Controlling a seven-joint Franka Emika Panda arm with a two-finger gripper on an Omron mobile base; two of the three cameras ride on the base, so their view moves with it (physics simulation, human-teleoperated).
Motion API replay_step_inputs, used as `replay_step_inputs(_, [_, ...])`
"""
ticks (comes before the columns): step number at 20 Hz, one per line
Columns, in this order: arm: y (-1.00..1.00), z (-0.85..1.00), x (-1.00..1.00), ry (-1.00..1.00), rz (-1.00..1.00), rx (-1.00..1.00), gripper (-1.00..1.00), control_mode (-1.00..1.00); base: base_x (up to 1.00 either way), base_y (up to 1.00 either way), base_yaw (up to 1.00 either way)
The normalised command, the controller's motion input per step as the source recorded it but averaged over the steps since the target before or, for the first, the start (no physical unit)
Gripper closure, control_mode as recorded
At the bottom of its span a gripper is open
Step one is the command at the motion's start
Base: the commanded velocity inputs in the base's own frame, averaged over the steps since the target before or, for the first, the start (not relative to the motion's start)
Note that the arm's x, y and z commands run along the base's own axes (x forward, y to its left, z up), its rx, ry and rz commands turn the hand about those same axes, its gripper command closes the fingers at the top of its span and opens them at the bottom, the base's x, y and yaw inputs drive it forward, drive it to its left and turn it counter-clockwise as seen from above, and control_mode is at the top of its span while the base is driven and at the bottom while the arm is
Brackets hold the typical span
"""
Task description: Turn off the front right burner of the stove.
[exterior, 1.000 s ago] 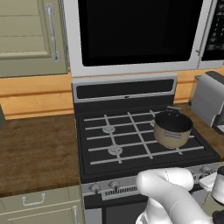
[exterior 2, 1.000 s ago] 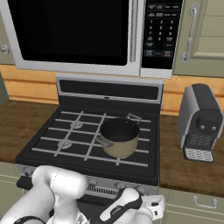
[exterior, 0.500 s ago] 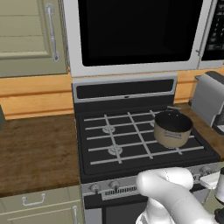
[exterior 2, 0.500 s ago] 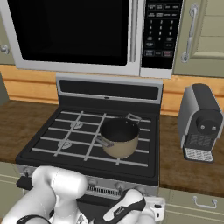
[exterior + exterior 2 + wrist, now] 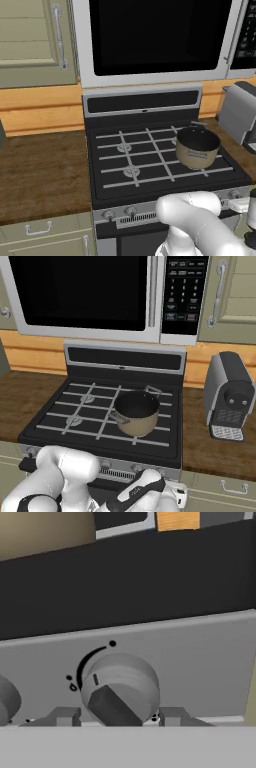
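Right in close: the gripper [image 5: 115, 716] sits spread wide, a finger on either side of a round silver knob [image 5: 120, 688] and clear of it, gripping nothing. That knob sits on the silver front strip [image 5: 200, 662] of the stove [image 5: 165, 165]. Up top, a tan pot [image 5: 136, 413] stands on the grate over the front right burner, hiding it. A coffee machine [image 5: 229, 396] waits on the counter [image 5: 210, 448] just right.

White arm folded low, elbow raised, pincer [image 5: 116, 716] level, its two fingertips [image 5: 64, 716] spread apart.
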Motion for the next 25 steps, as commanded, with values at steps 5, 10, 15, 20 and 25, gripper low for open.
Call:
replay_step_inputs(5, [0.0, 0.78, 0.4, 0.18, -0.13, 0.17, 1.0, -1.0, 0.0, 0.0, 0.0])
replay_step_inputs(10, [-0.05, 0.76, 0.38, 0.18, -0.12, 0.18, 1.0, -1.0, 0.0, 0.0, 0.0])
replay_step_inputs(15, [-0.23, 0.63, 0.31, 0.12, -0.13, 0.19, 1.0, -1.0, 0.0, 0.0, 0.0])
replay_step_inputs(20, [-0.54, 0.14, 0.11, 0.02, -0.17, 0.24, 1.0, -1.0, 0.0, 0.0, 0.0])
replay_step_inputs(25, [-0.51, 0.02, 0.18, 0.0, -0.23, 0.24, 1.0, -1.0, 0.0, 0.0, 0.0])
